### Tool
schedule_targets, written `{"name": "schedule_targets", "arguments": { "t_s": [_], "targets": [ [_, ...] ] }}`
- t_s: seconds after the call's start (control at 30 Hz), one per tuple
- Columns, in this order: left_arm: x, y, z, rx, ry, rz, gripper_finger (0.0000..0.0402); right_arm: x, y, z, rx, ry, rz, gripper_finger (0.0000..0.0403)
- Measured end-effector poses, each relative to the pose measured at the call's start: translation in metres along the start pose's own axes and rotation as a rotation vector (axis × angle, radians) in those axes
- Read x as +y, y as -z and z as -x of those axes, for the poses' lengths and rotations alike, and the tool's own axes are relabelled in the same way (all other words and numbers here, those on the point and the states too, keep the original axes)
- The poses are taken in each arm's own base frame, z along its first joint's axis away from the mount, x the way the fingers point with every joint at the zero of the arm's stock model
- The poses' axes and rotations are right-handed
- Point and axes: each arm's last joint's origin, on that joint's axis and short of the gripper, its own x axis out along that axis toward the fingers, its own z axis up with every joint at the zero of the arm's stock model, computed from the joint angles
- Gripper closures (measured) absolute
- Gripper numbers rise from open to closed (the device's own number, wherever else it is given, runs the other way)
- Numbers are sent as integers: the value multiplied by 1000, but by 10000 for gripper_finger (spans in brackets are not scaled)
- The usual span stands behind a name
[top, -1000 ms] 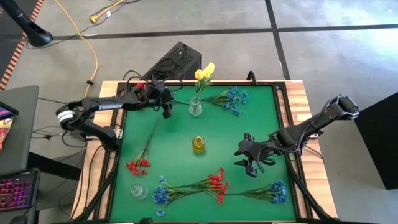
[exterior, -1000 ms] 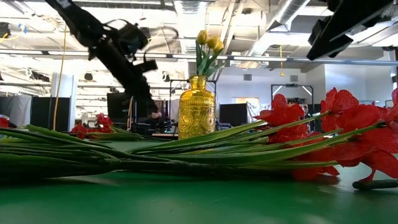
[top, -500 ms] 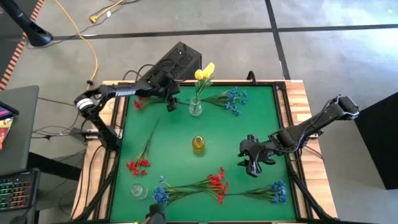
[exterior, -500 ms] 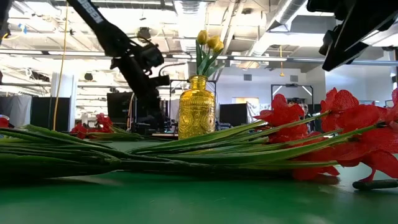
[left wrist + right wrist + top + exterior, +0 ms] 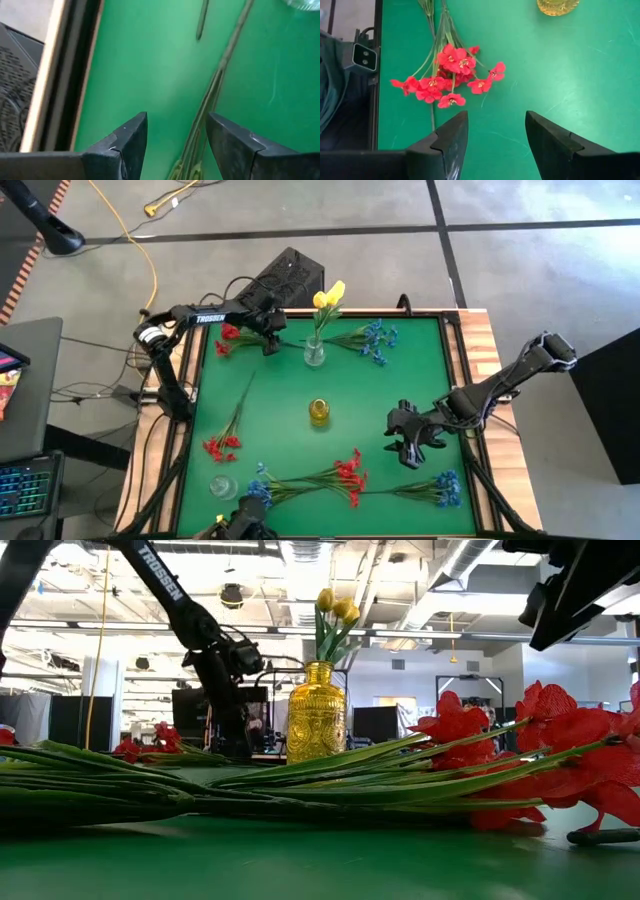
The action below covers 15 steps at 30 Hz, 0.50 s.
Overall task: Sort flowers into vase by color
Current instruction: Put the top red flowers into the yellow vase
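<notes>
High view: left gripper (image 5: 268,345) near the far left corner of the table (image 5: 280,395), jaws open and empty, just beside a red spray (image 5: 228,337). Right gripper (image 5: 408,452) toward the near right, jaws open, empty. Yellow flowers (image 5: 328,297) standing in a clear vase (image 5: 315,354) by the far edge; blue spray (image 5: 372,338) lying beside it. Amber vase (image 5: 319,412) at table centre. Further red sprays (image 5: 348,475) and blue sprays (image 5: 442,488) along the near edge.

Low view: amber vase (image 5: 316,724) upright behind green stems (image 5: 200,785).

Left wrist view: open jaws over stems (image 5: 215,90).

Right wrist view: open jaws above red blooms (image 5: 450,77).
</notes>
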Motion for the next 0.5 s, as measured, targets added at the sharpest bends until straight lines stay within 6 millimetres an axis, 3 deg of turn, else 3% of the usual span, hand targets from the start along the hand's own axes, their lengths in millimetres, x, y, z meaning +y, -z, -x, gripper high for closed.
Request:
{"name": "schedule_targets", "arguments": {
  "t_s": [0.33, 0.5],
  "targets": [
    [-4, 15, -3, 151, 45, 20, 215, 0, 0, 0, -2, 2, 0, 180],
    [-3, 17, -2, 166, 39, 29, 263, 0, 0, 0, -2, 2, -1, 180]
  ]
}}
